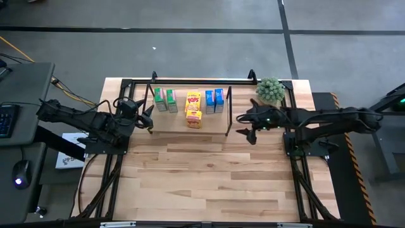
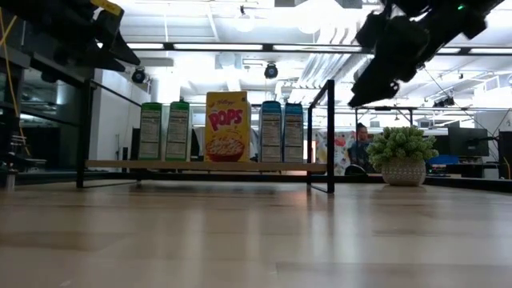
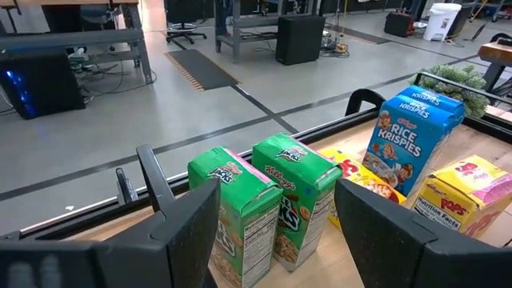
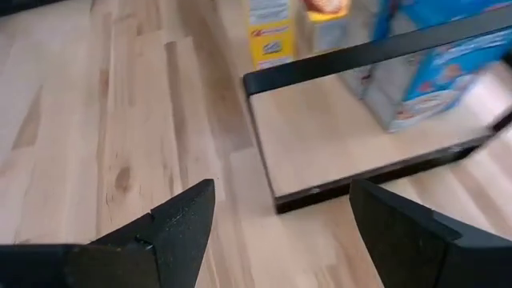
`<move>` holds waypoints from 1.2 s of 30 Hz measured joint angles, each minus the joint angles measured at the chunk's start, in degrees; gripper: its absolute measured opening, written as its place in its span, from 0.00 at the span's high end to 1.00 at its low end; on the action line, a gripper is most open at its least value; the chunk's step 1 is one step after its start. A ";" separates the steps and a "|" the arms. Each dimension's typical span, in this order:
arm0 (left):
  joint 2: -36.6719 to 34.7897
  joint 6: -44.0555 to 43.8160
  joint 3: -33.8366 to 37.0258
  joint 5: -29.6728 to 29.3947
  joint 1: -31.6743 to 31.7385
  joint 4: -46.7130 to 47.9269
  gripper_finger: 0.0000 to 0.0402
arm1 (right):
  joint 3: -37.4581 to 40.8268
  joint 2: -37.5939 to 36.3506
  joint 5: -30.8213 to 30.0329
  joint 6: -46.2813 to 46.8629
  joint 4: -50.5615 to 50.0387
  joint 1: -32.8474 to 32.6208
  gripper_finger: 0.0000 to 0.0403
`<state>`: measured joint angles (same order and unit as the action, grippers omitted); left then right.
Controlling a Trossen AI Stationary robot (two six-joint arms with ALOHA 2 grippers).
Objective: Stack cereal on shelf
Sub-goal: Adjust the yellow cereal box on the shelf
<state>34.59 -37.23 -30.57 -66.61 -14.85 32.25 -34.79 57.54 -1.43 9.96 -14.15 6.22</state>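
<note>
Both claws are hanging spread wide and holding nothing: the left claw (image 1: 149, 118) just off the shelf's (image 1: 171, 125) left end, the right claw (image 1: 248, 124) just off its right end. On the shelf, the cereal boxes (image 1: 193, 118) are standing in a row, except one yellow box lying flat. A plant (image 1: 270, 90) is sitting beyond the shelf's right end on the table (image 1: 202, 177).

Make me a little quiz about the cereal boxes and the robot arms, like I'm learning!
1. How many green boxes stand on the shelf?
2. True or false: the right gripper is holding a blue box.
3. Which is beside the plant: A) left gripper B) the shelf's right end C) the yellow boxes?

Key: 1. Two. 2. False, both grippers are open and empty. 3. B.
</note>
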 joint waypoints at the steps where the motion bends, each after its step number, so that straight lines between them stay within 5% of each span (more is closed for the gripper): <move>1: 0.00 0.00 0.00 0.00 0.00 0.00 0.41 | 0.00 -1.54 -0.92 0.44 -1.35 0.00 0.30; 6: 0.00 -0.27 0.00 0.39 0.00 -0.47 0.41 | 0.00 -7.86 -6.41 2.08 -1.43 0.00 0.30; 10: 0.00 -0.25 0.01 1.55 0.00 -1.88 0.41 | 0.00 -8.97 -12.32 0.21 13.83 0.23 0.30; 13: 0.01 1.66 0.02 2.92 0.02 -5.33 0.41 | -2.49 -5.98 -14.01 -3.80 21.02 2.03 0.30; 18: 1.69 12.70 0.04 3.91 2.26 -17.57 0.41 | -14.18 5.55 -11.68 -8.39 16.55 8.76 0.30; 22: 2.19 24.67 -1.29 17.76 9.53 -28.60 0.41 | -26.39 18.13 -2.01 -11.22 10.86 14.39 0.30; 26: 3.16 30.57 -3.31 28.96 19.22 -29.86 0.41 | -37.85 30.34 6.95 -19.80 4.63 18.51 0.30; 36: 8.72 33.46 -3.72 61.88 43.57 -30.16 0.41 | -64.48 53.39 21.73 -28.81 -9.59 26.37 0.30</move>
<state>43.30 -3.77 -34.28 -4.72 28.72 2.09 -99.26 110.93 20.30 -18.86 -23.74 32.59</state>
